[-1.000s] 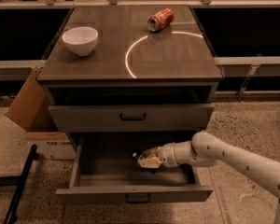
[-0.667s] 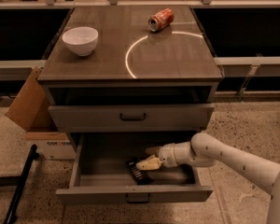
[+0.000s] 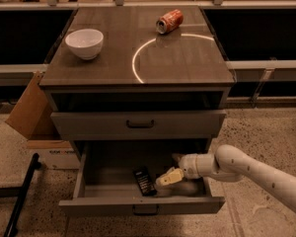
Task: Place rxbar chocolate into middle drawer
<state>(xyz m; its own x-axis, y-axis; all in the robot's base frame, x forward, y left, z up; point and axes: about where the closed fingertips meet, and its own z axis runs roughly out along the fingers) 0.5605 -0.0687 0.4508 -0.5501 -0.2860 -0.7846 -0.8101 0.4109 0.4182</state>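
Observation:
The rxbar chocolate [image 3: 144, 180], a dark flat bar, lies on the floor of the pulled-out middle drawer [image 3: 93, 206], near its front and a little left of centre. My gripper [image 3: 166, 177] reaches into the drawer from the right on a white arm. Its pale tips sit just right of the bar, low over the drawer floor, open and holding nothing. The bar lies free beside them.
The grey drawer above [image 3: 138, 124] is closed. On the cabinet top stand a white bowl [image 3: 84, 42] at the left and a tipped orange-red soda can [image 3: 169, 21] at the back. A cardboard box [image 3: 32, 112] leans at the left, with a black pole [image 3: 19, 196] on the floor.
One second ago my gripper held the bar above the drawer floor. It has let go, and the bar now lies flat in the drawer just left of the gripper.

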